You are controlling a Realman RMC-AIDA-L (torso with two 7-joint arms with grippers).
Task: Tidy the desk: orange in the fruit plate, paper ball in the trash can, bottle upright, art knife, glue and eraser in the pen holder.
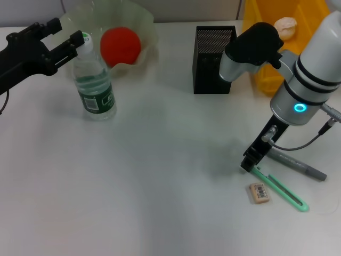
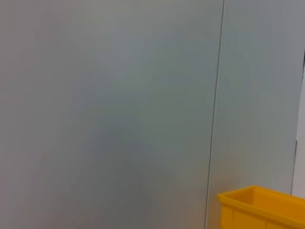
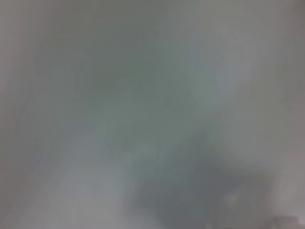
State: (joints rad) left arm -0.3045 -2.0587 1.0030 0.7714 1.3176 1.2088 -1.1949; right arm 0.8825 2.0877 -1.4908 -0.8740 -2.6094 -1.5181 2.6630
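Broadly, the white tabletop (image 1: 160,176) fills the head view, with wide bare room across its middle and lower left. At the upper right edge stands a yellow bin (image 1: 266,64) holding a pale crumpled paper ball (image 1: 286,26); a translucent fruit plate (image 1: 136,32) at upper centre-left holds the orange (image 1: 120,45). The black mesh pen holder (image 1: 210,58) stands at upper centre, and the water bottle (image 1: 95,80) is upright at upper left.

The right claw (image 1: 248,164) is down at the tabletop in the lower right, at the near end of the green art knife (image 1: 279,188); whether it is clenched on the knife or just touching it I cannot tell. The knife's long axis runs from the claw diagonally toward the lower right corner. A grey glue pen (image 1: 298,164) lies just above it, roughly parallel, and the small eraser (image 1: 259,192) sits just left of the blade. The pen holder lies up-left of the claw, a clear path.

The left claw (image 1: 68,37), released, flanks the bottle's cap.
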